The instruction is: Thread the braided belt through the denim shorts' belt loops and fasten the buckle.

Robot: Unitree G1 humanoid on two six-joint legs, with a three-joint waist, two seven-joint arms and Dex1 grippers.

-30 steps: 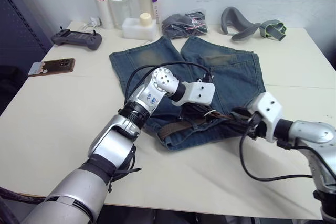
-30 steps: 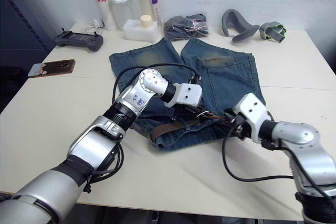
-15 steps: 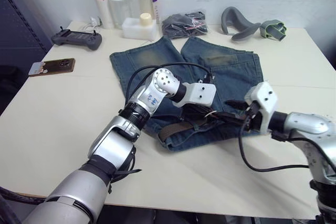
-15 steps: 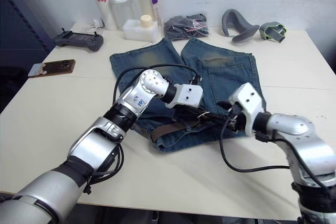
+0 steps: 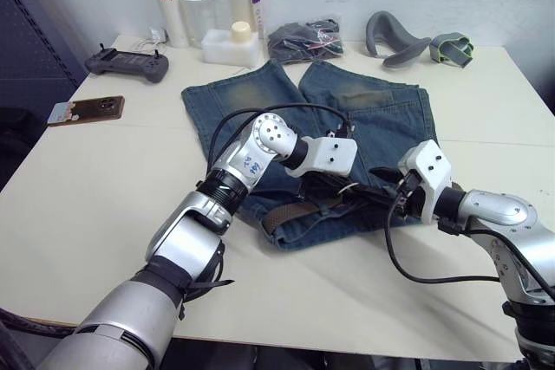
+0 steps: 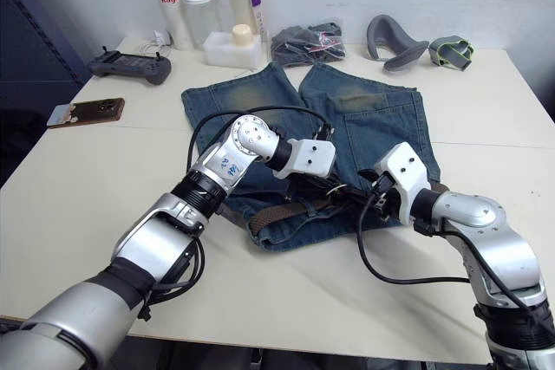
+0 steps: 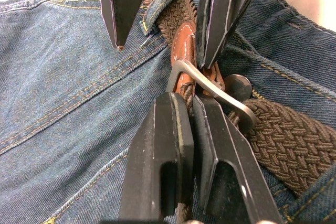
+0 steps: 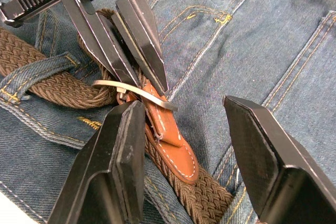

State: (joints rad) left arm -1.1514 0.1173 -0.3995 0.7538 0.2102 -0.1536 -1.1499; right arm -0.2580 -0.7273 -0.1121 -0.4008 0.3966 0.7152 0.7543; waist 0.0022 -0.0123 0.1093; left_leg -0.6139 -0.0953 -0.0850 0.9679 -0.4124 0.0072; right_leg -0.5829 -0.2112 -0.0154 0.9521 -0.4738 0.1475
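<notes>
Partly threaded brown braided belt [image 7: 273, 140], silver buckle [image 7: 202, 80], blue denim shorts [image 5: 364, 110]

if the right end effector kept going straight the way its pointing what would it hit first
Most likely the left end effector, shut on the braided belt at the buckle, directly ahead of the open right end effector. Depth is hard to judge.

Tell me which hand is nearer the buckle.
Left. The left hand is shut on the belt right at the buckle; the right hand straddles it, open.
</notes>
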